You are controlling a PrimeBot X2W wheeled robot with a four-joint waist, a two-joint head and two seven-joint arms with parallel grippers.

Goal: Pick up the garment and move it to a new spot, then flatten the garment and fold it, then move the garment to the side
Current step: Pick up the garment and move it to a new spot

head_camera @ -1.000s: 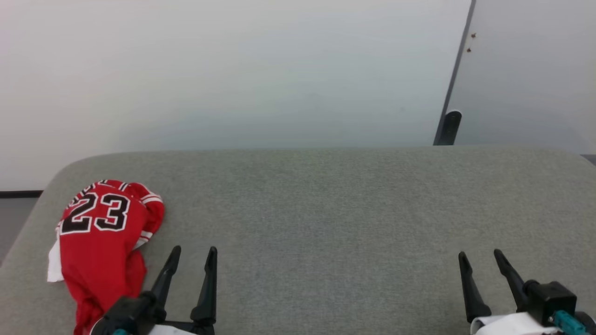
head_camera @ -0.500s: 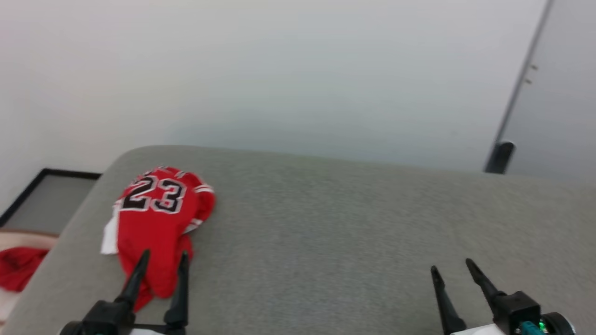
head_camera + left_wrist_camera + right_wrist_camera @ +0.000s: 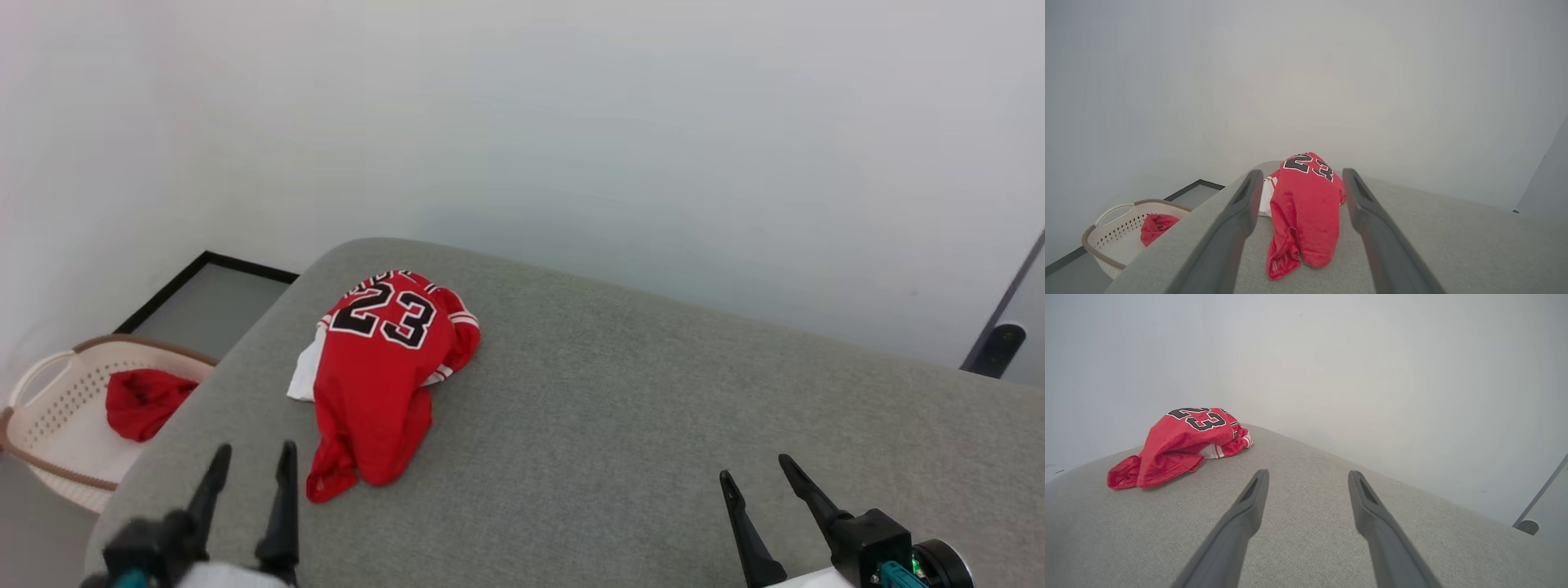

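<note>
The garment (image 3: 380, 376), a red jersey with a black "23", lies crumpled near the left end of the grey padded table (image 3: 653, 408), a white fabric part showing at its left edge. My left gripper (image 3: 253, 453) stands open at the lower left, just short of the jersey's near end and apart from it. In the left wrist view the garment (image 3: 1306, 208) lies ahead between the two spread fingers (image 3: 1241, 216). My right gripper (image 3: 755, 478) is open at the lower right, over bare table. The right wrist view has the garment (image 3: 1184, 443) far off to the upper left.
A perforated cream basket (image 3: 65, 425) holding a plain red cloth bundle (image 3: 143, 400) stands on the floor left of the table; it is also in the left wrist view (image 3: 1114, 237). A pale wall runs behind the table. A dark door stop (image 3: 996, 347) sits at the far right.
The head camera has swung left, so the jersey now sits nearer the picture's middle and the basket has come fully into sight. Both grippers stay open; the jersey has not shifted on the table.
</note>
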